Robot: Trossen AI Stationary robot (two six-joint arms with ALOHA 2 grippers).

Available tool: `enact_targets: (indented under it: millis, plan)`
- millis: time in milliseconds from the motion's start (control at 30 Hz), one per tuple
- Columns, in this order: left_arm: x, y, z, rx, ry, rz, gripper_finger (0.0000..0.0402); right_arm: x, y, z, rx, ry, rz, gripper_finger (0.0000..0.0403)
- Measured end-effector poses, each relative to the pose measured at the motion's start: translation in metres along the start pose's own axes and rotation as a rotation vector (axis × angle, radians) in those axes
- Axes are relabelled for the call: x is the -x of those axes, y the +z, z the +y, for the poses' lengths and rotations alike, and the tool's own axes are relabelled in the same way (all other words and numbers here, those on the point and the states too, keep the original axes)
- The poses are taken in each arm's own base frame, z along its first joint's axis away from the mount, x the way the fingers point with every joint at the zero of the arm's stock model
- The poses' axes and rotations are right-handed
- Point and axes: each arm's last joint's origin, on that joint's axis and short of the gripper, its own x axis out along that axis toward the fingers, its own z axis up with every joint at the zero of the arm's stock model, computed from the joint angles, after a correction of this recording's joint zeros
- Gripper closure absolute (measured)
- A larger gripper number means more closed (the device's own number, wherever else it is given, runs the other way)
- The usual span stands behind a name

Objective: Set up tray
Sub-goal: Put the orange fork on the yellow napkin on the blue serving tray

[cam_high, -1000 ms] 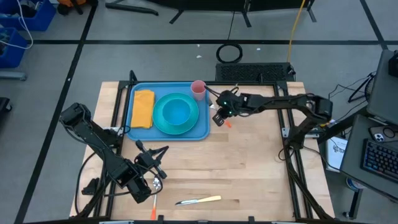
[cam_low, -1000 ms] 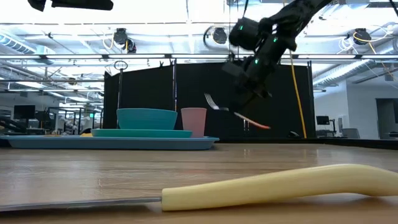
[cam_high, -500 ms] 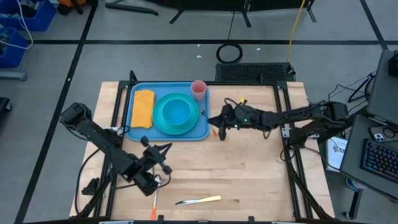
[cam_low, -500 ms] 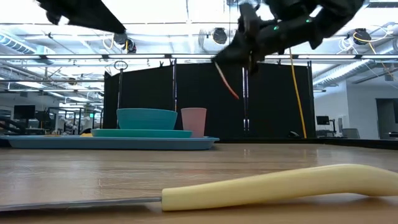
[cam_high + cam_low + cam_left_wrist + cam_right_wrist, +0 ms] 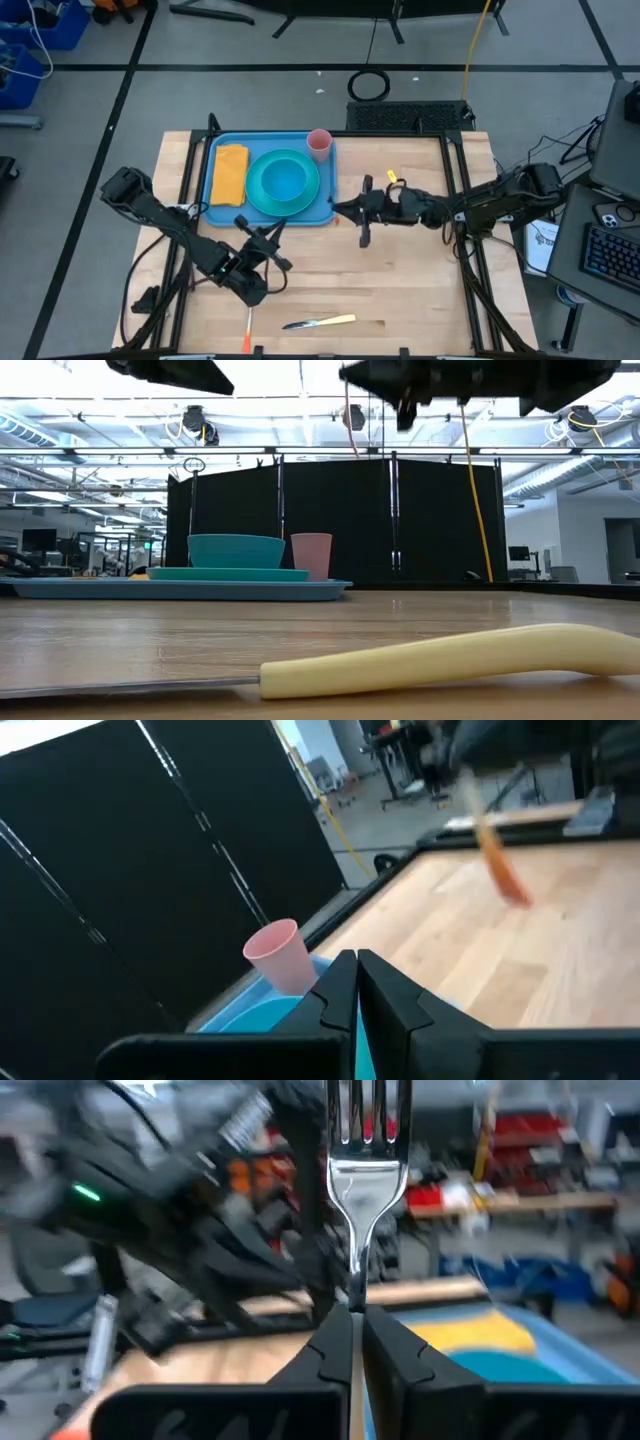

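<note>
We see a round teal plate [image 5: 283, 183] as our landmark; a teal bowl [image 5: 283, 180] sits on it. A folded yellow napkin [image 5: 229, 172] lies just beside the plate, a pink cup [image 5: 319, 143] stands near it at its far side, and a yellow-handled knife [image 5: 319, 322] lies on the worktop [image 5: 400, 290], well apart.

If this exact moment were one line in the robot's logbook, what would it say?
right gripper: shut on fork, beside tray | left gripper: shut, empty, near tray front | tray holds plate, bowl, cup, napkin | knife on table
</note>
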Motion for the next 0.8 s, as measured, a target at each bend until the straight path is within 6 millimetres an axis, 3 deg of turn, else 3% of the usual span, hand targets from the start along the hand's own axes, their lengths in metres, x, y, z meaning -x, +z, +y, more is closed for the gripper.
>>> enact_targets:
  millis: [433,800]
  plan:
    - [-0.028,-0.004,-0.044,-0.088,-0.014,-0.021,0.0251,0.009,0.015,0.035,0.129,0.173,-0.190,0.0401]
    - [-0.047,-0.012,-0.077,-0.325,-0.083,-0.108,0.0243,0.007,0.011,0.040,0.204,0.206,-0.207,0.0401]
